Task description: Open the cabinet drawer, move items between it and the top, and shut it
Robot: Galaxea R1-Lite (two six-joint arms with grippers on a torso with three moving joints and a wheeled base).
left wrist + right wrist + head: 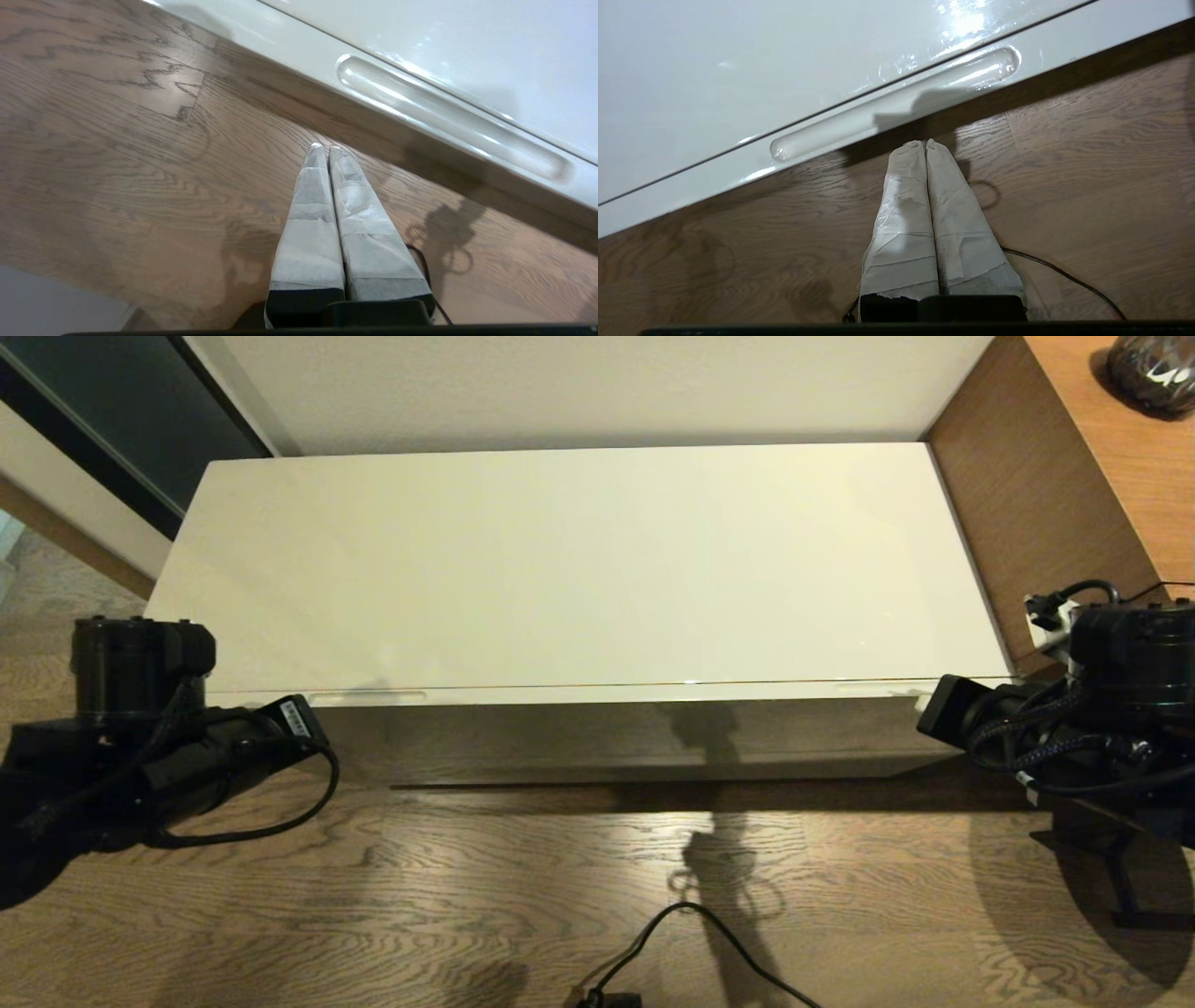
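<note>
The cabinet's glossy cream top lies bare, and the wrapped slippers are not in view. Under its front edge the beige drawer sits closed, with one recessed pull near the left end and another near the right. My left gripper hangs shut over the floor, a short way in front of the left pull. My right gripper is also shut and holds nothing, its tape-wrapped fingers just in front of the right pull.
A taller brown wood-grain desk stands against the cabinet's right end, with a dark round object on it. A black cable lies on the wooden floor in front. A dark panel stands at the back left.
</note>
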